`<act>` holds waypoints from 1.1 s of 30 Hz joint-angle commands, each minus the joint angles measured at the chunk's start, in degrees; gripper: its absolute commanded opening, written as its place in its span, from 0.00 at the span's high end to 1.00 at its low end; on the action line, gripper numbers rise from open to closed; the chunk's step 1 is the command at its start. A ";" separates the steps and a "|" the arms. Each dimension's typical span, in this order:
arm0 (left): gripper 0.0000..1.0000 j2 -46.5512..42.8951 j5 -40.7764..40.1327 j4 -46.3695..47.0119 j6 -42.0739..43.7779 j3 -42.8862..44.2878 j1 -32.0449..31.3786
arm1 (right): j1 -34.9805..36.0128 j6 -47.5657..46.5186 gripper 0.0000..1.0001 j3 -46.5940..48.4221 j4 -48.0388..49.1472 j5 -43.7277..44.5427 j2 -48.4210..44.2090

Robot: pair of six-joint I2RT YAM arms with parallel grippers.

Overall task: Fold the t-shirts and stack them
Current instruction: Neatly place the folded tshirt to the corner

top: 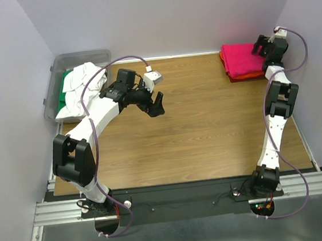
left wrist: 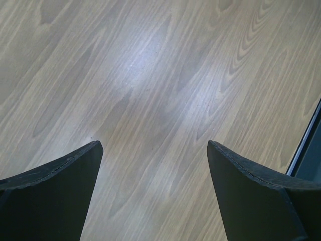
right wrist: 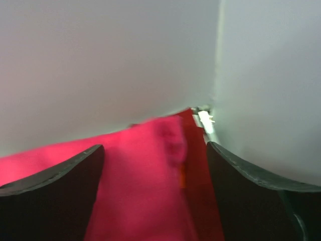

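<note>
A folded magenta-pink t-shirt (top: pixel 238 57) lies on top of an orange-red t-shirt (top: pixel 244 78) at the table's far right corner. My right gripper (top: pixel 261 45) hovers at the pile's right edge, jaws apart, nothing between them. In the right wrist view the pink t-shirt (right wrist: pixel 135 186) spreads below the open right gripper (right wrist: pixel 155 150), with the orange-red t-shirt (right wrist: pixel 200 191) showing beside it. My left gripper (top: pixel 155 107) hangs open over bare wood left of centre. The left wrist view shows only table between the left gripper (left wrist: pixel 155 145) jaws. White t-shirts (top: pixel 82 85) and a green t-shirt (top: pixel 64 90) fill the bin.
The clear grey plastic bin (top: pixel 57 65) stands at the far left corner against the wall. Grey walls close in the table at back and both sides. The wooden table (top: pixel 208 127) runs between the bin and the folded pile.
</note>
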 commanded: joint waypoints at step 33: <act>0.02 -18.83 -12.01 3.02 -3.14 -17.56 11.46 | 14.01 -12.07 0.00 -73.95 -50.27 -18.76 -86.05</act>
